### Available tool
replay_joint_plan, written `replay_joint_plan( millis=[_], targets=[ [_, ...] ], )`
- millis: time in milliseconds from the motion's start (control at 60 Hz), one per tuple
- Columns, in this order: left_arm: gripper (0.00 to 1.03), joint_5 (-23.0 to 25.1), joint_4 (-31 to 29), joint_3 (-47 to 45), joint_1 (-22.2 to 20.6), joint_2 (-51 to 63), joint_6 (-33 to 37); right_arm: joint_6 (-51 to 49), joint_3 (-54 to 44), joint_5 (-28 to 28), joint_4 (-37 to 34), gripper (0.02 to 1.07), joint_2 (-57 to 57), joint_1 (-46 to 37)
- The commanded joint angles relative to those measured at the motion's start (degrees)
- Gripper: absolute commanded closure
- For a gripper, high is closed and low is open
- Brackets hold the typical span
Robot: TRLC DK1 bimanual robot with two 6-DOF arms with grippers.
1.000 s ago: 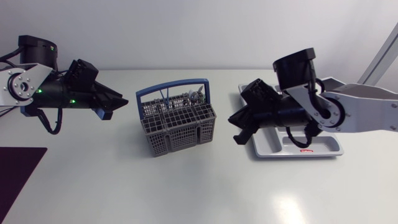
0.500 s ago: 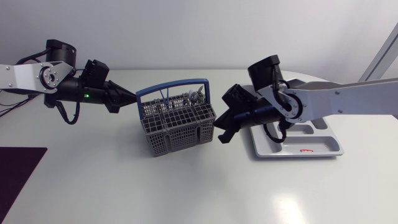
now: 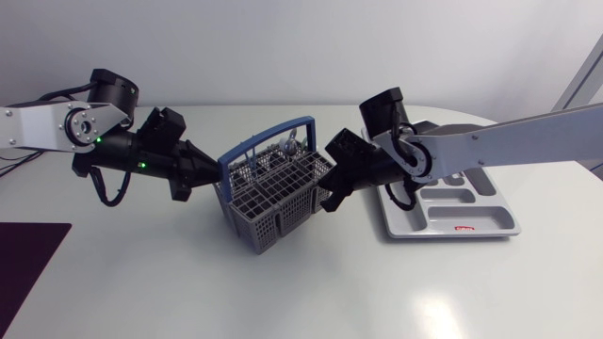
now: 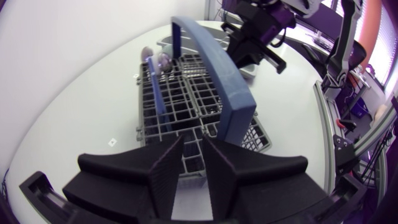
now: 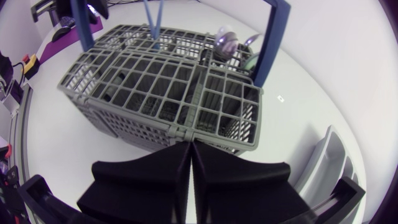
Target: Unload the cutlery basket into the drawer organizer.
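Left gripper [image 4: 194, 149] has its fingers [image 4: 165, 177] a narrow gap apart, their tips set against one short end of the cutlery basket [image 3: 268, 200], right by the foot of the basket's blue handle [image 3: 270, 132]; the wall runs across the gap, so nothing is pinched. Right gripper [image 5: 190, 149] has its two fingers pressed flat together, and its tip sits at the long front wall of the basket, toward the opposite end. The grey grid basket stands between the two grippers near the middle of the table [image 3: 377, 292], somewhat toward the back edge, and is turned askew to the table's edges. A spoon [image 5: 227, 42] and other cutlery stand in the compartments at the basket's far side, beside the handle; the nearer compartments look mostly bare in the right wrist view. The grey drawer organizer [image 3: 490, 227] lies flat toward the table's right edge, apart from the basket, partly under the right arm [image 3: 509, 141]. The left arm [image 3: 57, 127] comes in from the left edge. A dark mat [image 3: 28, 259] lies at the table's left front edge.
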Motion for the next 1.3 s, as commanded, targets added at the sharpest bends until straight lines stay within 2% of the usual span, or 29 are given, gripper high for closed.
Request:
replay_joint_plan(
  millis=[0, 167, 283, 367, 450, 550, 633, 750, 833, 950, 1067, 1283],
  targets=[
    [0.78, 0.97, -1.5, -3.98, -3.22, -4.66, 2.36, -0.4, 1.6, 0.16, 1.99, 1.02, 1.2, -0.53],
    [0.78, -0.88, -4.75, -7.06, -11.31, -10.46, 2.1, -0.4, 2.66, 0.51, 2.69, 1.02, 2.69, -0.88],
    [0.78, -3.16, -4.84, -7.68, -17.55, -12.65, -0.45, 0.65, 4.41, 0.6, 2.69, 1.02, 3.48, -0.8],
    [0.78, -6.15, -3.43, -7.41, -22.12, -12.57, -3.7, 1.01, 5.91, 0.78, 2.43, 1.02, 4.27, -0.36],
    [0.78, -8.35, -0.88, -7.5, -24.58, -12.57, -6.16, 1.18, 6.17, 1.57, 2.34, 1.02, 4.45, -0.18],
    [0.77, -9.49, -1.14, -7.85, -23.35, -16.08, -6.25, 1.18, 4.41, 2.1, 1.73, 1.02, 0.67, -0.97],
    [0.77, -9.23, -4.13, -8.11, -17.73, -20.83, -5.46, 1.09, 2.22, 2.01, -0.12, 1.02, -3.64, -2.03],
    [0.77, -6.59, -12.48, -9.43, -9.64, -24.08, 3.15, 1.09, -1.65, 1.83, -2.05, 1.02, -9.0, -2.29],
    [0.77, -6.59, -15.21, -12.51, -7.97, -24.52, 7.9, 1.71, -4.64, 1.83, -2.67, 1.02, -11.81, -1.94],
    [0.77, -6.59, -16.0, -17.78, -8.5, -23.9, 11.85, 3.29, -7.01, 1.83, -2.67, 1.02, -13.13, -0.62],
    [0.77, -6.68, -15.21, -20.95, -12.19, -22.32, 13.61, 4.26, -6.04, 2.01, -2.58, 1.02, -11.02, -0.01],
    [0.77, -6.77, -11.16, -20.6, -16.76, -13.88, 13.7, 4.78, 3.8, 4.56, -4.08, 1.02, 0.23, 0.08]
  ],
)
